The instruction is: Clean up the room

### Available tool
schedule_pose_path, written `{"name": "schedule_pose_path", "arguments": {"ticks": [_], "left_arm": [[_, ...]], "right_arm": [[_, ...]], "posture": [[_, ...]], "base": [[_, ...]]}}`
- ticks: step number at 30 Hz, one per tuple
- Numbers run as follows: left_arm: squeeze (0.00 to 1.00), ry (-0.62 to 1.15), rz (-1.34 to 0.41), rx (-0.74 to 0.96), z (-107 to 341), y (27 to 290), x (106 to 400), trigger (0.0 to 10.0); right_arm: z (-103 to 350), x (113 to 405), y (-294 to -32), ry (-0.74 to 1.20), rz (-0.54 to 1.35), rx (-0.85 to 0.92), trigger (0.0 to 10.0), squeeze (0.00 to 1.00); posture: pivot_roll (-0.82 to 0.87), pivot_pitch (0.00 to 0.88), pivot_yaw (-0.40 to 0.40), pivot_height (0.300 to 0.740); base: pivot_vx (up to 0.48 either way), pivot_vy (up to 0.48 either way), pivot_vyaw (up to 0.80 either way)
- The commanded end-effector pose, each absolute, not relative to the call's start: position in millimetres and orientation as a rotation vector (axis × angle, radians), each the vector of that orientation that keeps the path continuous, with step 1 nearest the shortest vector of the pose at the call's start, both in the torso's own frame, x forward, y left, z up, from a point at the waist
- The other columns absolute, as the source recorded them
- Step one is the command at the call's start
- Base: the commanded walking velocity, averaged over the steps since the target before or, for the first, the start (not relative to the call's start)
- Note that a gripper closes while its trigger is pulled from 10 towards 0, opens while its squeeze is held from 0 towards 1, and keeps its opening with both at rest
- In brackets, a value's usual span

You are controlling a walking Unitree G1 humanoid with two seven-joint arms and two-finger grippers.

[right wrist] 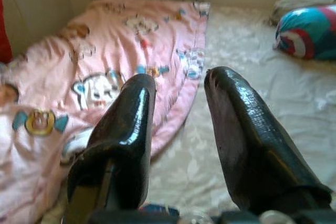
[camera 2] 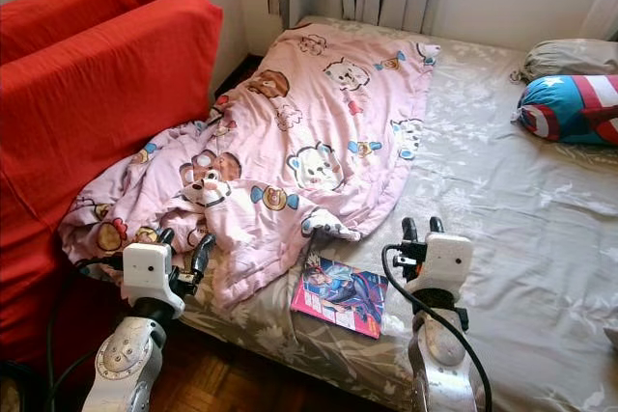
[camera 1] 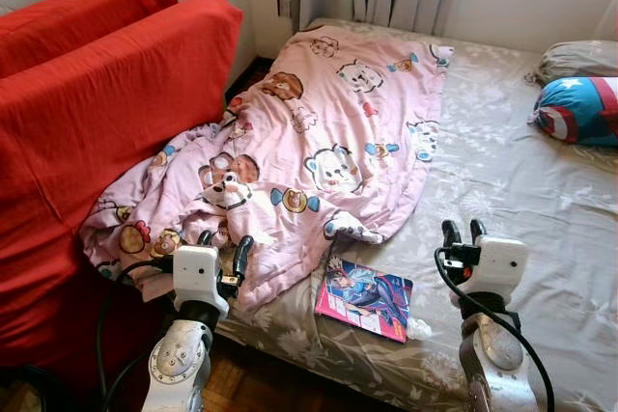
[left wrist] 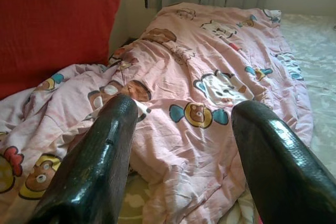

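The blanket (camera 1: pixel 309 132) lies crumpled on the bed's (camera 1: pixel 512 200) left half, a book (camera 1: pixel 365 298) near. Both tools hover apart and empty (left tool (camera 1: pixel 223 241), right tool (camera 1: pixel 462 233)), probably ready to straighten it.

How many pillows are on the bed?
2, both at the bed's far right: a blue, red and white star pillow, and a grey pillow right behind it. The pink blanket might hide more.

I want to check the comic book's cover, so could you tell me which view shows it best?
The left eye view: the comic book lies whole on the grey bedsheet, cover up. The right eye view shows it equally whole; the right wrist view catches just a blurred sliver.
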State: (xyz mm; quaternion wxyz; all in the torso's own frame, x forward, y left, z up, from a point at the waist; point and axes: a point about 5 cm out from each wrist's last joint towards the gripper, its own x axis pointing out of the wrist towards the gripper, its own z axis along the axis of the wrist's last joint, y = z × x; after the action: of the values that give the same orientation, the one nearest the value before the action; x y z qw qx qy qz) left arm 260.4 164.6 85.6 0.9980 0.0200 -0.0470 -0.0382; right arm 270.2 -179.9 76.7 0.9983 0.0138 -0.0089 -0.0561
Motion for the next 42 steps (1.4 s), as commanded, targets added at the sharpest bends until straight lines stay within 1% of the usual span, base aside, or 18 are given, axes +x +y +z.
{"name": "schedule_pose_path", "arguments": {"ticks": [1, 4, 9, 15, 17, 20, 30, 33, 35, 38, 42], "left_arm": [[0.0, -0.084, -0.089, 0.032, 85, 162, 259, 10.0], [0.0, -0.083, -0.089, 0.031, 85, 162, 259, 10.0], [0.0, -0.082, -0.084, 0.031, 84, 162, 258, 10.0], [0.0, -0.077, -0.084, 0.034, 84, 163, 258, 10.0], [0.0, -0.078, -0.087, 0.034, 84, 163, 258, 10.0], [0.0, -0.08, -0.091, 0.032, 85, 162, 260, 10.0], [0.0, -0.074, -0.096, 0.031, 84, 161, 260, 10.0], [0.0, -0.07, -0.103, 0.025, 84, 160, 259, 10.0], [0.0, -0.063, -0.111, 0.019, 83, 158, 259, 10.0], [0.0, -0.065, -0.12, 0.011, 83, 157, 259, 10.0], [0.0, -0.064, -0.115, 0.007, 83, 157, 259, 10.0]], "right_arm": [[82, 269, -180, -0.031, -0.11, 0.018, 10.0, 0.0], [82, 269, -179, -0.036, -0.106, 0.016, 10.0, 0.0], [71, 273, -177, 0.036, -0.121, 0.023, 10.0, 0.0], [70, 272, -175, 0.044, -0.117, 0.028, 10.0, 0.0], [72, 272, -174, 0.034, -0.114, 0.035, 10.0, 0.0], [64, 274, -174, 0.089, -0.126, 0.035, 10.0, 0.0], [63, 277, -171, 0.097, -0.117, 0.046, 10.0, 0.0], [59, 278, -172, 0.14, -0.148, 0.12, 10.0, 0.0], [59, 280, -171, 0.159, -0.15, 0.138, 10.0, 0.0], [61, 282, -168, 0.133, -0.119, 0.113, 10.0, 0.0], [62, 283, -167, 0.125, -0.131, 0.144, 10.0, 0.0]], "posture": [[-0.03, 0.138, -0.029, 0.705], [-0.03, 0.139, -0.03, 0.705], [-0.02, 0.136, -0.034, 0.705], [-0.02, 0.138, -0.028, 0.666], [-0.02, 0.14, -0.026, 0.666], [-0.01, 0.142, -0.023, 0.666], [-0.02, 0.145, -0.02, 0.666], [-0.01, 0.147, -0.019, 0.666], [-0.01, 0.146, -0.019, 0.662], [-0.01, 0.149, -0.018, 0.642], [-0.01, 0.153, -0.015, 0.642]], "base": [[0.0, 0.0, 0.0], [0.0, 0.0, 0.0], [0.0, 0.0, 0.0], [0.0, 0.0, 0.0], [0.0, 0.0, 0.0], [0.0, 0.0, 0.0], [0.0, 0.0, 0.0], [0.0, 0.0, 0.0], [0.0, 0.0, 0.0], [0.0, 0.0, 0.0], [0.0, 0.0, 0.0]]}}
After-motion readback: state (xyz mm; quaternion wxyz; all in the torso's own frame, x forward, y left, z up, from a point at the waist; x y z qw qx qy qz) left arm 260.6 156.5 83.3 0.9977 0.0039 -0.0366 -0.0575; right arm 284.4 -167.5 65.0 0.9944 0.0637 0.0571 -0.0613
